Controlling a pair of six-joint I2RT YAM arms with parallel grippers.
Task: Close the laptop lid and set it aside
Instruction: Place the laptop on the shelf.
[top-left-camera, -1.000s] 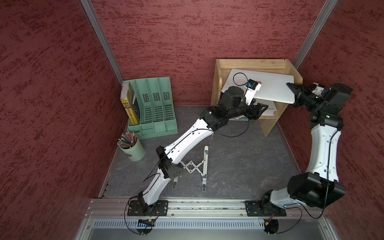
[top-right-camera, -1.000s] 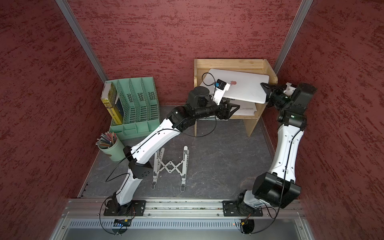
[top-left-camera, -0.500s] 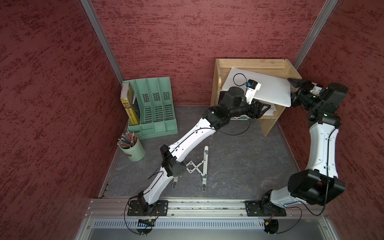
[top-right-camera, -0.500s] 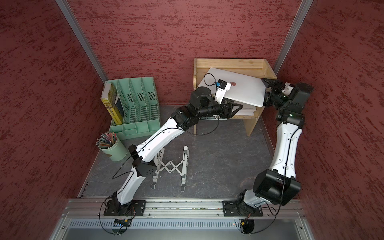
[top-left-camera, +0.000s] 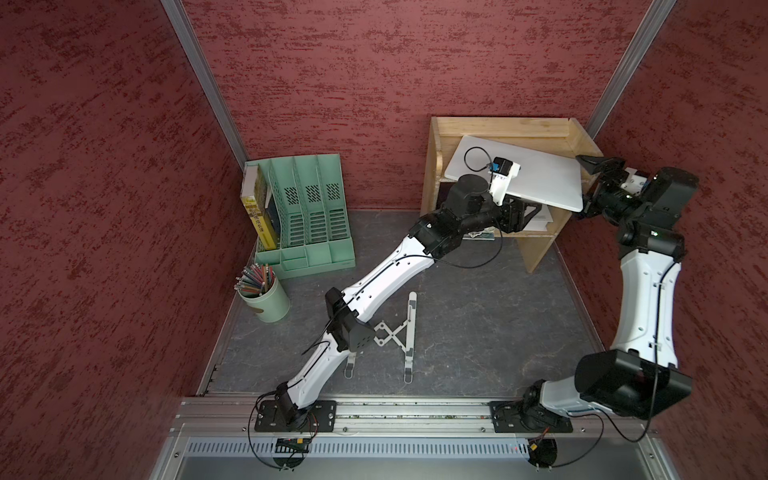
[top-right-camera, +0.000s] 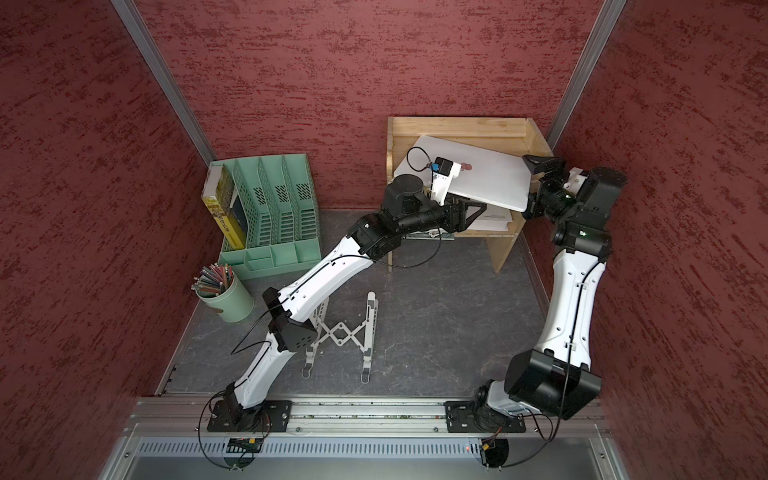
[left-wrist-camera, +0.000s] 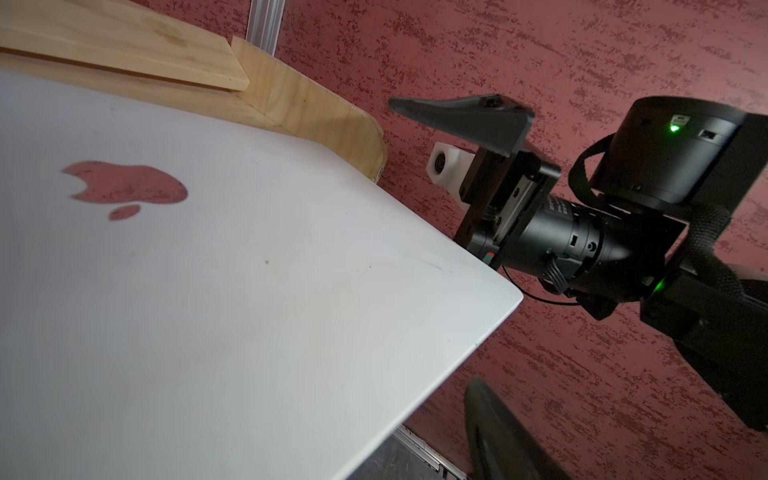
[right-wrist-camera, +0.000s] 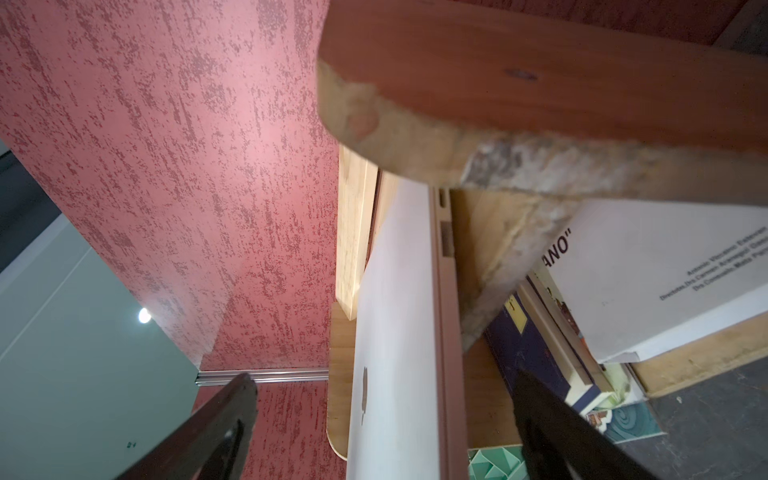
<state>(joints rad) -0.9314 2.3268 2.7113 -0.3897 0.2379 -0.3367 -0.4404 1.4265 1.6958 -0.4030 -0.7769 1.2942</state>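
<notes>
The silver-white laptop (top-left-camera: 536, 178) (top-right-camera: 490, 183) lies closed and askew on top of the wooden shelf (top-left-camera: 498, 124), its front edge overhanging. The laptop lid (left-wrist-camera: 208, 291) faces up and shows its apple logo (left-wrist-camera: 124, 189). My left gripper (top-left-camera: 525, 212) (top-right-camera: 469, 210) sits under that front edge. One of its fingers (left-wrist-camera: 498, 436) shows well off to the side, and the laptop hides the rest. My right gripper (top-left-camera: 582, 187) (top-right-camera: 527, 186) (right-wrist-camera: 382, 376) stands wide open at the laptop's right edge (right-wrist-camera: 444, 332), with one finger above it and one below, neither touching.
A white book (right-wrist-camera: 648, 282) and other books lie inside the shelf under the top board. On the floor are a folding stand (top-left-camera: 399, 336), a green file organizer (top-left-camera: 307, 216) with a yellow book (top-left-camera: 257, 216), and a pencil cup (top-left-camera: 264, 297). Red walls stand close around.
My right gripper has gone from shut against the laptop's right edge to wide open around it. My left gripper has barely moved under the laptop's front edge.
</notes>
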